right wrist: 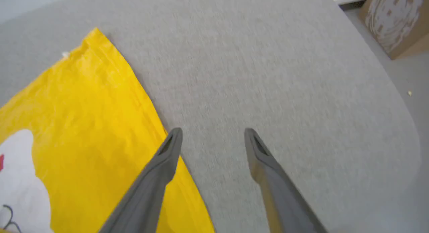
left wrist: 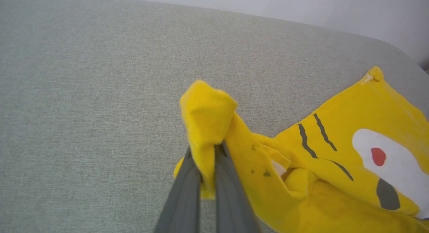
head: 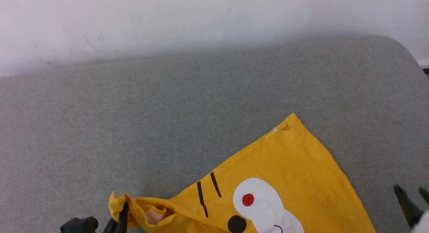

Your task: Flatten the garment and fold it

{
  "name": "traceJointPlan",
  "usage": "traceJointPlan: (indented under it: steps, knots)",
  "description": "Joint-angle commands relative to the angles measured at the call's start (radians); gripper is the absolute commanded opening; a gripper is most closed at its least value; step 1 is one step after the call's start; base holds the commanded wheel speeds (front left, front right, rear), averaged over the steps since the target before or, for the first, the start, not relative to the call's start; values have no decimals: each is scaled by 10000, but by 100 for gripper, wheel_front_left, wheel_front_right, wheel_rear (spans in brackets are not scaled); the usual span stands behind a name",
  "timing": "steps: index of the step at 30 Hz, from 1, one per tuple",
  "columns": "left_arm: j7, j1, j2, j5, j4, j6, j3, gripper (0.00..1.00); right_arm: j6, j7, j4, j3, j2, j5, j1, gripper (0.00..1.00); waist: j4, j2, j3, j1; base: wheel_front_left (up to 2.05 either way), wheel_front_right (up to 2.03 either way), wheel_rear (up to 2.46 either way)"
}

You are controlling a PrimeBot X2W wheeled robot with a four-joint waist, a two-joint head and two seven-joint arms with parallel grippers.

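while fast in left tool (left wrist: 205, 152), garment (left wrist: 355, 105) on cushion (left wrist: 100, 92)

The right claw (right wrist: 213, 132) gapes empty over the grey cushion (right wrist: 285, 75), beside the garment (right wrist: 83, 125).

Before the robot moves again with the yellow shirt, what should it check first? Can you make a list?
1. Left gripper shut on a corner of the garment: ok.
2. Right gripper open and holding nothing: ok.
3. Garment lying flat: not ok, it bunches up by the left gripper.
4. Garment's far tip resting on the grey cushion: ok.
5. Where the garment's near part lies: cannot tell, it runs off the bottom of the head view.
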Motion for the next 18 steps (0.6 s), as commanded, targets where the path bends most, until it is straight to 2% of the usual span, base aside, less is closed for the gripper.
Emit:
traceJointPlan:
  steps: [1, 4, 7, 13, 18]
  knots:
    - [7, -173, 30, 19, -121, 48, -28, 0, -7, -612, 325, 314, -102, -160, -774, 100, 130, -1, 213, 0, 0, 0, 0]
    - [-93, -410, -59, 39, -231, 7, -123, 0, -7, -1483, 1272, 1209, -333, -292, -2164, 100, 270, -1, 508, 0, 0, 0, 0]
    - [-147, -685, -138, 46, -222, -90, -271, 0, -7, -1843, 2607, 2187, -464, -327, -3583, 100, 490, -1, 790, 0, 0, 0, 0]
    - [-257, -1329, -257, 37, -73, -320, -501, 0, -7, -1824, 5180, 3999, -586, -88, -6264, 100, 1037, -1, 1279, 0, 0, 0, 0]
    - [-384, -1706, -391, -2, 114, -465, -665, 0, -7, -1420, 7011, 4999, -781, 180, -7767, 100, 1444, -1, 1549, 0, 0, 0, 0]
